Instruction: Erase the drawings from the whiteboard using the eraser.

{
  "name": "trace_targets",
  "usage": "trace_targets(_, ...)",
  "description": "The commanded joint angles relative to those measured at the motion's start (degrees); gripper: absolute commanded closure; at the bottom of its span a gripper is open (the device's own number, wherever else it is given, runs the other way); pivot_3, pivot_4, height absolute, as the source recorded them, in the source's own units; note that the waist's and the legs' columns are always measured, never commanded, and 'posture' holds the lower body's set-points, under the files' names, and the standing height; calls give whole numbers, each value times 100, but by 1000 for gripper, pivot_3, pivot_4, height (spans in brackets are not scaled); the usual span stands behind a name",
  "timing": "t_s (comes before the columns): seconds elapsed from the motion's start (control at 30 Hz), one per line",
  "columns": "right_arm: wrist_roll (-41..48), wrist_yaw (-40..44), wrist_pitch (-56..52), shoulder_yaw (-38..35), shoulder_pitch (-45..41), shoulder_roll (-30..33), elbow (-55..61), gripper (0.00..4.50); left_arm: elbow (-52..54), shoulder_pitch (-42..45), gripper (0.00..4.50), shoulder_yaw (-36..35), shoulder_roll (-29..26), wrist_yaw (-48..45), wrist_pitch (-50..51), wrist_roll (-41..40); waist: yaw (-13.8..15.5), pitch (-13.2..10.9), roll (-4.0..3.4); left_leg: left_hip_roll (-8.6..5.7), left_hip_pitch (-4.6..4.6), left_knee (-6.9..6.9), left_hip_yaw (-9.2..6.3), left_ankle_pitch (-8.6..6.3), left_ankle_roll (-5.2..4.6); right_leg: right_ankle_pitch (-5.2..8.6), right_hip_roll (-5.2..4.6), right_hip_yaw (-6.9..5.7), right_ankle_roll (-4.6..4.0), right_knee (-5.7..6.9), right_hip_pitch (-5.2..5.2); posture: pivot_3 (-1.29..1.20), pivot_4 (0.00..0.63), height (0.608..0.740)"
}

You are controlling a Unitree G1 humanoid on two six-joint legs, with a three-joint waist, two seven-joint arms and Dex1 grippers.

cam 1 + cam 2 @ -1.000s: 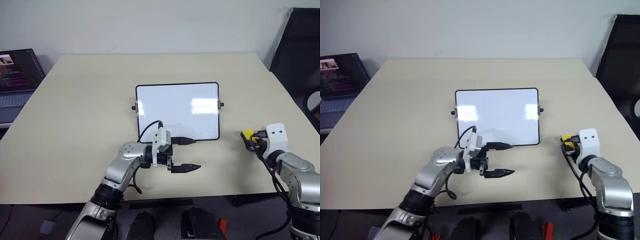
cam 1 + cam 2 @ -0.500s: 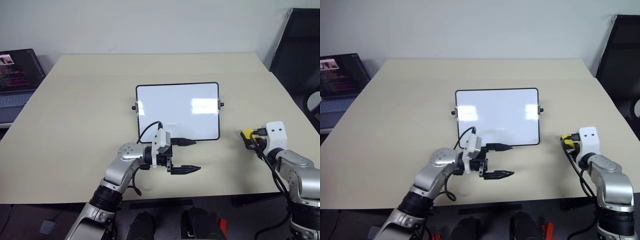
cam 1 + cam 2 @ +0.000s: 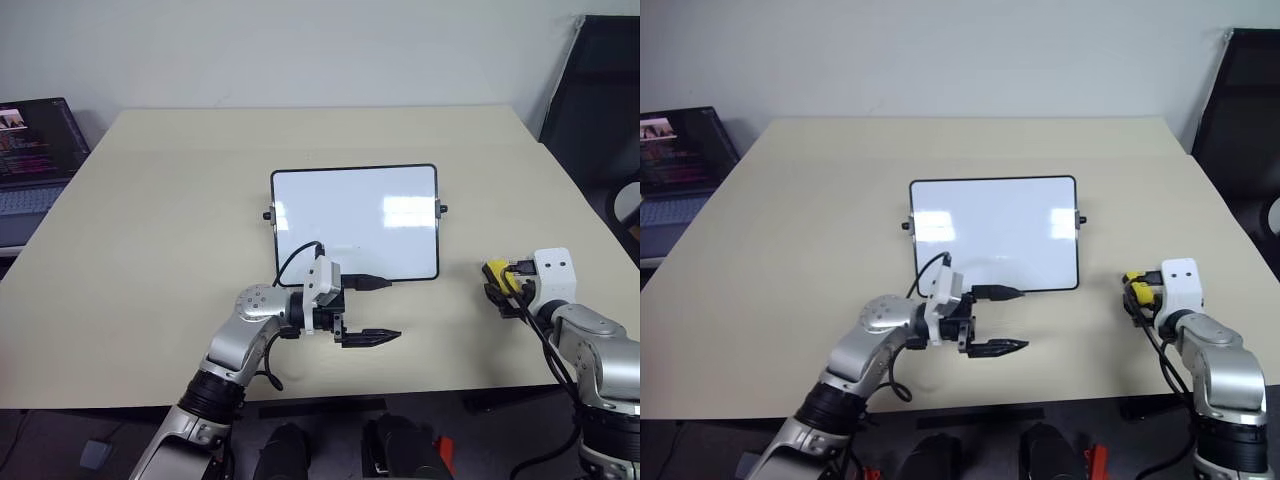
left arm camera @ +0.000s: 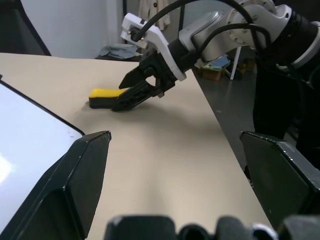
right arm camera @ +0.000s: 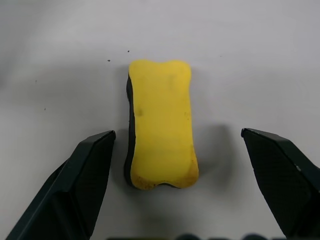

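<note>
Right fingers spread, eraser lying between, untouched.

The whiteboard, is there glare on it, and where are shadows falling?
Left eye view: two bright glare patches on the whiteboard. Right wrist view: the eraser casts a soft shadow on the table. Left wrist view: the right gripper shadows the table beside the eraser.

There are no words or numbers that can be read. The laptop screen at the far left of the frame shows tiny lines, too small to read.
</note>
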State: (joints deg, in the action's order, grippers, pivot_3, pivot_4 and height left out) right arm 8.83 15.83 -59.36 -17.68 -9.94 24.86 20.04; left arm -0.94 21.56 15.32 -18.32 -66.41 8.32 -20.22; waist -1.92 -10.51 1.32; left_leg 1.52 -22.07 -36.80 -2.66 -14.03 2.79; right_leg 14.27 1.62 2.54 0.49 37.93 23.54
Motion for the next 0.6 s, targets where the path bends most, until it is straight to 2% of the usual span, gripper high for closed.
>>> trace_targets(0.03,215,-152,-34,-372,80,-197,655,53,368,-114,0,-302,-96,337,26,-49,-1,0,0,2,0,2,-2,0,0,0,1,2,0,0,0,0,150,740)
trace_targets(0.1,355,-281,10,-559,129,-473,887,53,488,-239,0,-366,-140,489,83,-62,2,0,0,4,0,4,-4,0,0,0,2,4,-1,-1,0,0,150,740)
trace_targets(0.17,570,-342,182,-687,428,-906,1330,53,739,-530,0,-517,-64,1039,151,34,5,0,-1,5,-2,5,-7,0,0,1,2,4,-1,-1,1,0,150,740)
trace_targets(0.3,646,-356,885,-494,1118,-1363,1899,53,1296,-1144,0,-822,211,2151,245,189,7,-2,-5,9,-13,14,-14,-1,1,4,0,8,-5,-8,8,0,150,740)
trace_targets(0.43,338,-346,1871,-93,1725,-1375,2067,53,1718,-1693,0,-938,388,2999,129,546,5,-3,-6,10,-15,10,-10,0,1,3,-7,12,-4,-4,12,0,150,740)
trace_targets(0.53,50,-269,3028,257,2291,-1442,2189,53,1938,-2213,0,-1067,560,3673,-33,861,5,-1,-9,8,-6,10,-10,0,1,5,-10,11,-7,-4,8,0,150,740)
trace_targets(0.6,-46,-335,3503,379,2611,-1549,2115,53,2053,-2491,0,-1094,630,3941,-136,1006,5,-2,-8,11,-2,17,-9,-1,2,21,-28,9,-34,-6,7,0,150,740)
